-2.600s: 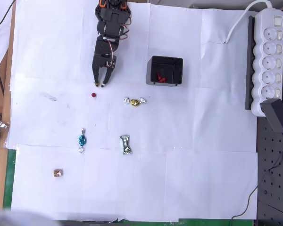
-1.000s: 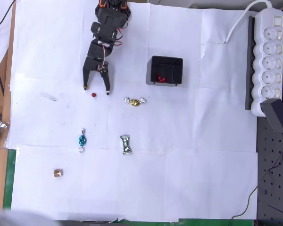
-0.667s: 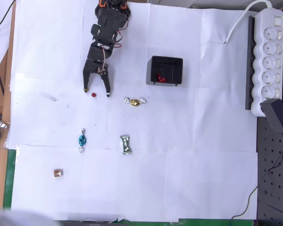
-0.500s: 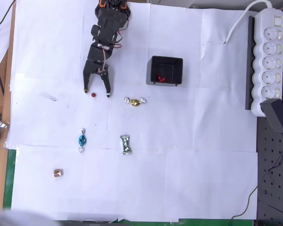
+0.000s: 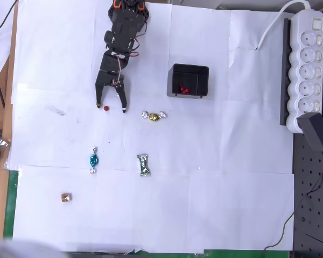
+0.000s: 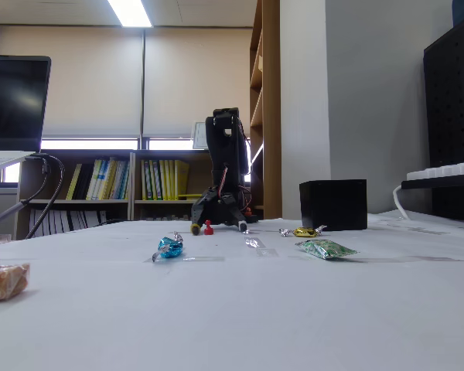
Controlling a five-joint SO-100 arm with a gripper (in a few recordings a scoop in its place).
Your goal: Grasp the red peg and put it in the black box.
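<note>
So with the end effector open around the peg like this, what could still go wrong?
1. The red peg lies nearer the left finger in the overhead view, so as the end effector closes it may get nudged and roll out instead of being pinched.
2. The gold candy lies just right of the other finger and might get bumped.
3. The black box already holds red pieces; a loosely held peg may drop short of it.

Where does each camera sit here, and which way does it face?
Overhead view: above the table, looking straight down; the arm reaches in from the top edge, open hand around the red peg.
Fixed view: near table height at the far end, facing the arm head-on; hand low at the peg.
Both show the black box.
</note>
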